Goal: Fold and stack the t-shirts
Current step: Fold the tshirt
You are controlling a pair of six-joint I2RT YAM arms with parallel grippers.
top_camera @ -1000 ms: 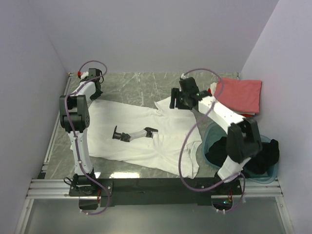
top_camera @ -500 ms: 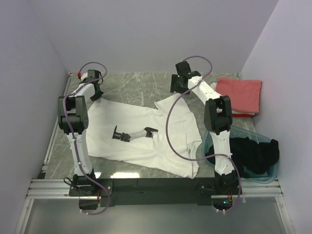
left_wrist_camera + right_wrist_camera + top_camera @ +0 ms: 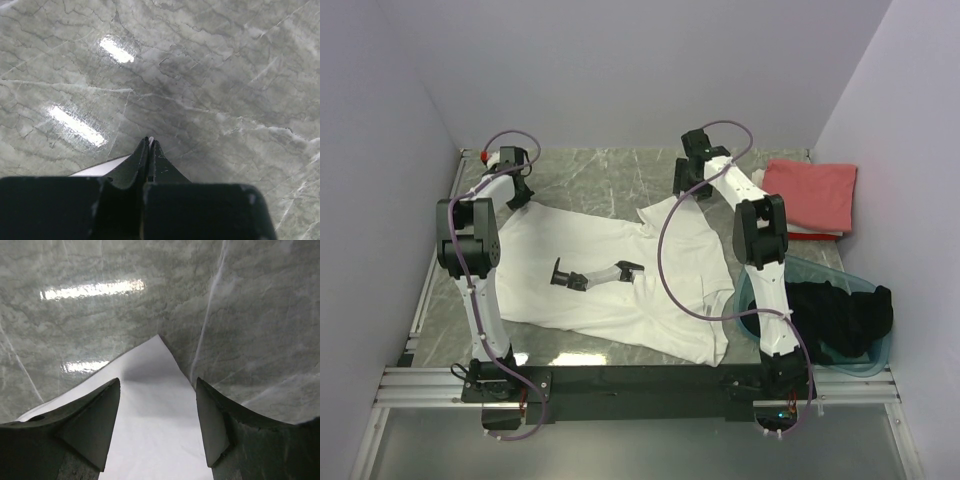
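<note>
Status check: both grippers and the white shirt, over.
Left gripper shut, pinching large white t-shirt's far-left corner. Right gripper open, straddling its far corner, not yet closed. Shirt spread out, unfolded. Teal tub beside its right edge.

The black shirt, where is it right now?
In the top view, the black shirt lies bunched in the teal tub at the table's near right, beside the right arm, with the folded pink shirt farther back.

Both arms point(image 3: 484, 300) have white links, black joints, purple cables point(image 3: 662, 250) and dark jaws.
</note>
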